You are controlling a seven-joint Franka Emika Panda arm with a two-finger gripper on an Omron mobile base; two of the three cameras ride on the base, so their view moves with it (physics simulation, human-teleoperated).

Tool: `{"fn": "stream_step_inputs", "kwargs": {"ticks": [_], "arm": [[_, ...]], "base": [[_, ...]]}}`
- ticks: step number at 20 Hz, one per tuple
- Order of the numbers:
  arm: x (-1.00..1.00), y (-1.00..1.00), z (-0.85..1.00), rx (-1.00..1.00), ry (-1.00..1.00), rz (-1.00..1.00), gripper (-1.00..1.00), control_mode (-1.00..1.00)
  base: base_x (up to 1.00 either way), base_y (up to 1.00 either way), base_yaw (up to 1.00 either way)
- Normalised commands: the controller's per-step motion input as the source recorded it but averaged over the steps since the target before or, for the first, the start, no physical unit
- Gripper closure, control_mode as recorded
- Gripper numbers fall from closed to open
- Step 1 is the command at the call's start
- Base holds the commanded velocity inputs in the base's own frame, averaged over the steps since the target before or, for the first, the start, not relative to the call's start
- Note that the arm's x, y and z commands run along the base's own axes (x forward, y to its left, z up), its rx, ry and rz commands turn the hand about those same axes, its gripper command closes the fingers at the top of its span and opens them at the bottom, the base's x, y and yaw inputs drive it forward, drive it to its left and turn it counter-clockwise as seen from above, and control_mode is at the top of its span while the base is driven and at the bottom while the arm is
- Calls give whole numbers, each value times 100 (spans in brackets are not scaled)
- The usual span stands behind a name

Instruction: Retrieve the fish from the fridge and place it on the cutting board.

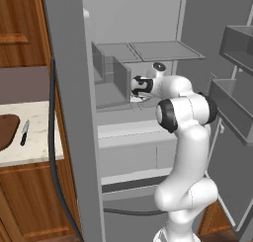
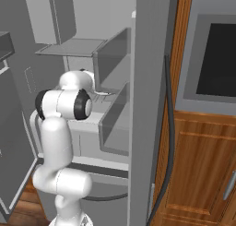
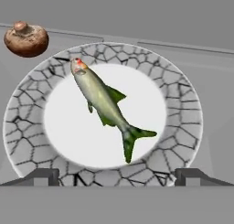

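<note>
The fish [image 3: 107, 106], slim and olive-green with a yellowish belly, lies diagonally on a white round plate [image 3: 183, 109] with a cracked-pattern rim, on a grey shelf inside the fridge [image 1: 69, 88]. My gripper [image 3: 116, 176] hovers just above the plate's near rim. It is open, its fingertips [image 3: 41, 176] spread wide with nothing between them. In the left base view the arm reaches into the fridge, with the gripper [image 1: 136, 90] over the shelf. The dark brown cutting board [image 1: 7, 130] lies on the counter at far left.
A brown mushroom [image 3: 26, 39] sits on the shelf beyond the plate. A black-handled knife [image 1: 24, 132] lies beside the board. Open door bins [image 1: 237, 107] stand to the arm's right. The fridge side wall [image 2: 150, 82] and a wooden cabinet [image 2: 198, 165] are nearby.
</note>
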Motion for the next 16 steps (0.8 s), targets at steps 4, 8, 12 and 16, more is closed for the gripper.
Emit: {"fn": "stream_step_inputs", "kwargs": {"ticks": [4, 8, 12, 16], "arm": [[23, 0, -21, 0, 0, 0, -100, -100], [30, 0, -13, 0, 0, 0, -100, -100], [29, 0, -4, -1, 0, 0, -100, -100], [26, 0, -5, -3, 1, 1, -100, -100]], "base": [[0, 0, 0], [0, 0, 0], [0, 0, 0], [0, 0, 0]]}}
